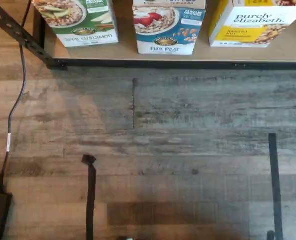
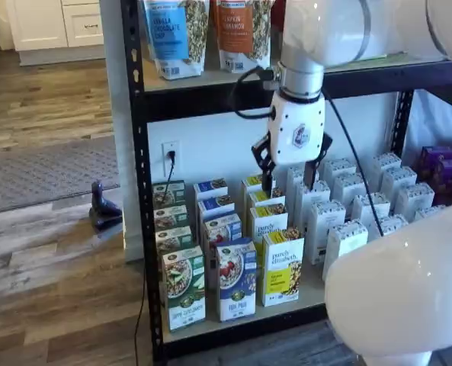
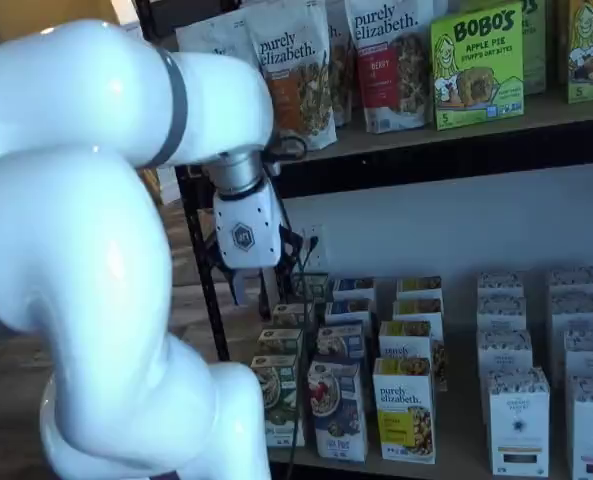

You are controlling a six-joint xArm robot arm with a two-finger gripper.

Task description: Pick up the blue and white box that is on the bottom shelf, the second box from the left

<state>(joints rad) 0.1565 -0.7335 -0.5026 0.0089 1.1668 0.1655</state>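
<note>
The blue box (image 2: 236, 279) stands at the front of the bottom shelf (image 2: 286, 299), between a green box (image 2: 184, 287) and a yellow box (image 2: 283, 268). The gripper (image 2: 289, 177) hangs high above, touching nothing. Its jaws are spread apart, empty.

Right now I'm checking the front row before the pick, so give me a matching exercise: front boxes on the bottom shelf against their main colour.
Things:
1. Apple cinnamon box
2. the blue and white box, labelled Flax Plus in the wrist view
3. Purely Elizabeth box
4. the gripper body

Colours:
A. yellow and white
B. white, black fingers
C. green and white
D. blue and white

Pairs: 1-C, 2-D, 3-A, 4-B. All three boxes stand on the bottom shelf.
</note>
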